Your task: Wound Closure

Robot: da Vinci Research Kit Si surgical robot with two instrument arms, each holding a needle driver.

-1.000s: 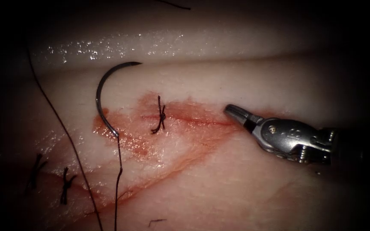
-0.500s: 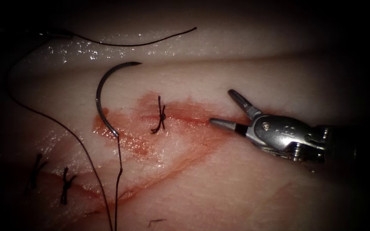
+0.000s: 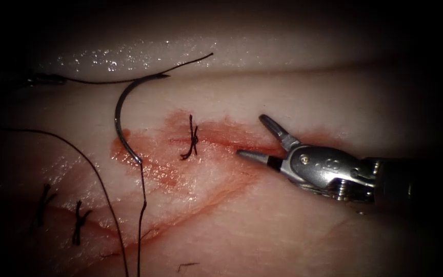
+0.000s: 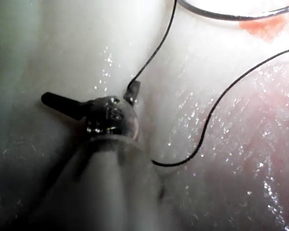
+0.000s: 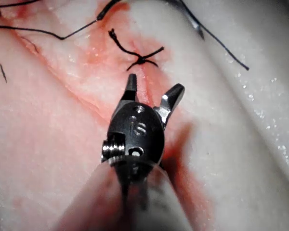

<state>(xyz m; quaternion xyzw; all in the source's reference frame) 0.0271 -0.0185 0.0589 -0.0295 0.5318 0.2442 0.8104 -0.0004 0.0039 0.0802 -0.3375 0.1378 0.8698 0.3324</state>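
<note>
**Endoscope view: needle lying free on the tissue**

Endoscope view is showing the right claw [image 3: 256, 137] spread and gripping nothing, hovering at the cut [image 3: 232, 145] just right of a tied stitch [image 3: 193, 138]. Beyond that stitch, the needle [image 3: 120, 114] is lying loose on the tissue [image 3: 283, 225], thread [image 3: 141, 215] trailing from its end. Well left, the left claw [image 4: 94, 98] is spread open at the thread.

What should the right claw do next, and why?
Probably reach left to the needle: the right tool is open and holds nothing, while the needle lies loose on the tissue, left of the knot.
</note>
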